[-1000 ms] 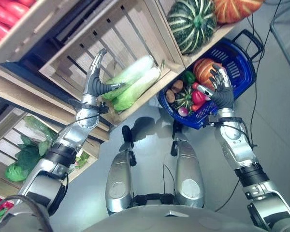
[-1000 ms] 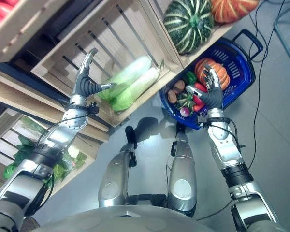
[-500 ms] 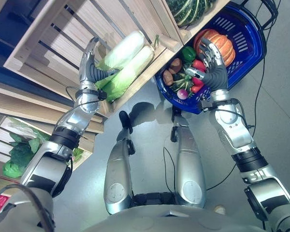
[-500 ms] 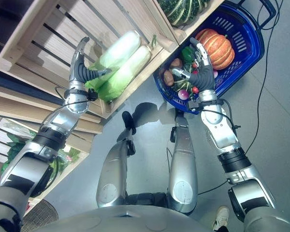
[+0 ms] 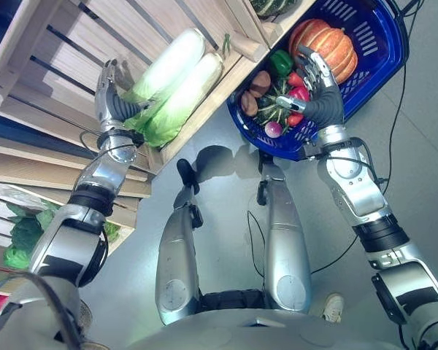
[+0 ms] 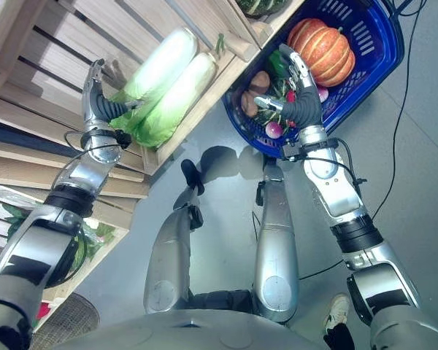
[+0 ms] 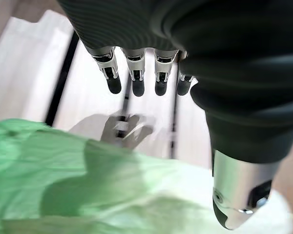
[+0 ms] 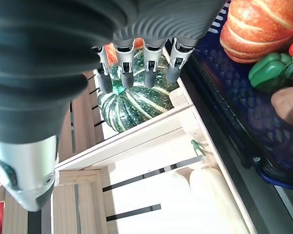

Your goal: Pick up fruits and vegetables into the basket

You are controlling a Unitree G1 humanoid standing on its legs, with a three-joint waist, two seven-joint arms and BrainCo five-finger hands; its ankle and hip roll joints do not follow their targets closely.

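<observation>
The left hand (image 5: pixel 109 102) is spread wide at the leafy end of two cabbages (image 5: pixel 168 87). The right hand (image 5: pixel 317 91) is held wide above the blue basket (image 5: pixel 372 58), holding nothing.

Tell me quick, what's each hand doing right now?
Left hand: open, fingers straight, beside the cabbages in the crate.
Right hand: open, holding nothing, over the basket.

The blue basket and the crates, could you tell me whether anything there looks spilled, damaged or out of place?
Nothing stands out. The blue basket sits upright with its vegetables inside, and two cabbages lie side by side in their wooden crate, none spilled on the floor.
</observation>
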